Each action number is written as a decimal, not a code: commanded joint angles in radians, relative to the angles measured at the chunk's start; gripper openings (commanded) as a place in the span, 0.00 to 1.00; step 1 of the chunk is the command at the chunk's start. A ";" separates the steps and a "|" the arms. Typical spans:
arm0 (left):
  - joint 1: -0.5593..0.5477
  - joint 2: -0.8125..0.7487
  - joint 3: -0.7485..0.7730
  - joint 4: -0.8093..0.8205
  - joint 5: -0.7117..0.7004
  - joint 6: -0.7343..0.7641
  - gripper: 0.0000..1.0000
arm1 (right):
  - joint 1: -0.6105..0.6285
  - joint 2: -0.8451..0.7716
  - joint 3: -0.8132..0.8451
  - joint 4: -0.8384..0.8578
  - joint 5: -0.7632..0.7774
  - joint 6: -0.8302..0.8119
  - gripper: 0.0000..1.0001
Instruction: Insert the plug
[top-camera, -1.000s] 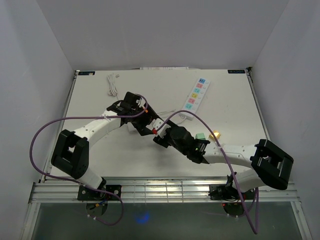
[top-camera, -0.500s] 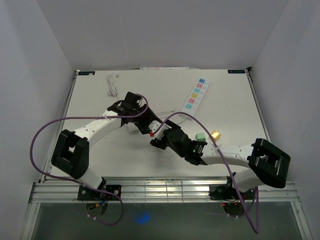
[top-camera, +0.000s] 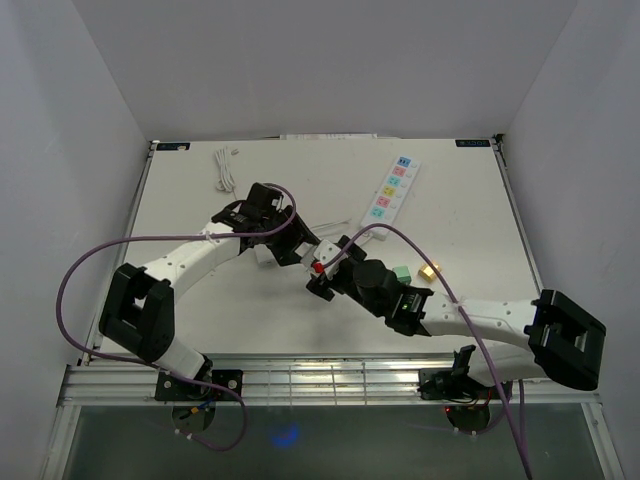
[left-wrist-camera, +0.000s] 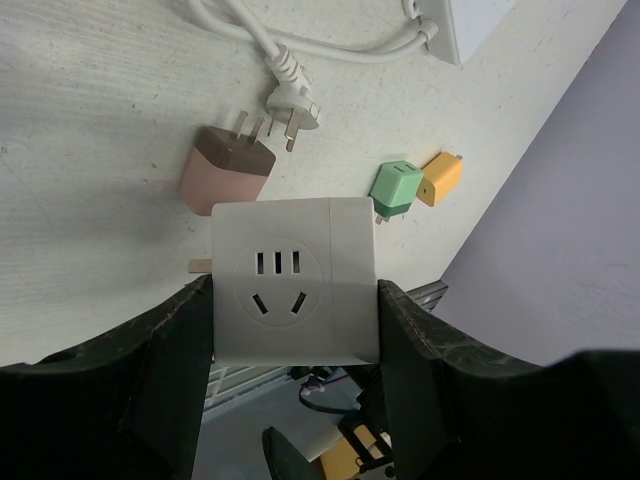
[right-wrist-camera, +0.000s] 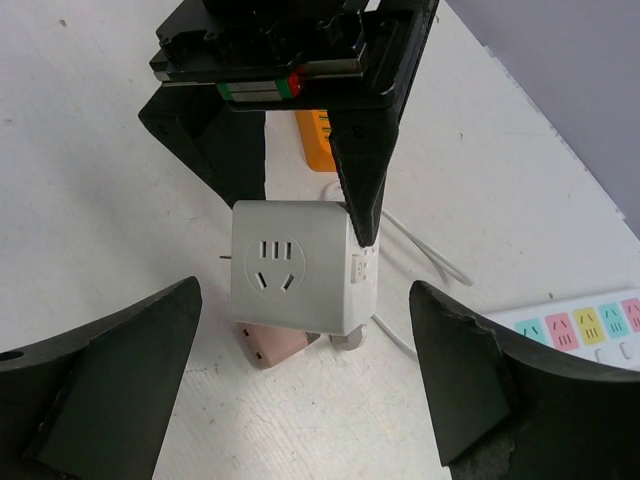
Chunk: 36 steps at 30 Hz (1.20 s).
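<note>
My left gripper (left-wrist-camera: 295, 325) is shut on a white socket cube (left-wrist-camera: 295, 280), held above the table with its three-pin socket face toward the right wrist camera. The cube (right-wrist-camera: 292, 272) sits between the left fingers (right-wrist-camera: 360, 170). My right gripper (right-wrist-camera: 305, 300) faces it, open wide, with its pads clear of the cube on both sides. The white plug (left-wrist-camera: 293, 103) lies on the table on its cable, prongs toward a pink-brown adapter (left-wrist-camera: 228, 168). In the right wrist view the cube hides most of the plug. In the top view both grippers (top-camera: 300, 250) (top-camera: 322, 275) meet mid-table.
A white power strip (top-camera: 391, 190) with coloured sockets lies at the back right, its cable running to the plug. A green adapter (left-wrist-camera: 397, 186) and an orange one (left-wrist-camera: 440, 177) sit side by side right of centre. A coiled white cable (top-camera: 224, 168) lies back left.
My right gripper's jaws have spread wider and its arm's elbow has swung out to the right. The left gripper has closed onto the cube and stayed in place.
</note>
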 joint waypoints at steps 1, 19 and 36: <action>-0.005 -0.070 0.008 0.030 -0.033 0.039 0.00 | -0.009 -0.057 -0.022 0.045 -0.020 0.050 0.89; 0.003 -0.172 -0.156 0.398 0.210 0.287 0.00 | -0.386 -0.138 0.096 -0.158 -0.621 0.426 0.89; 0.007 -0.162 -0.098 0.361 0.262 0.330 0.00 | -0.414 -0.036 0.128 -0.144 -0.803 0.477 0.89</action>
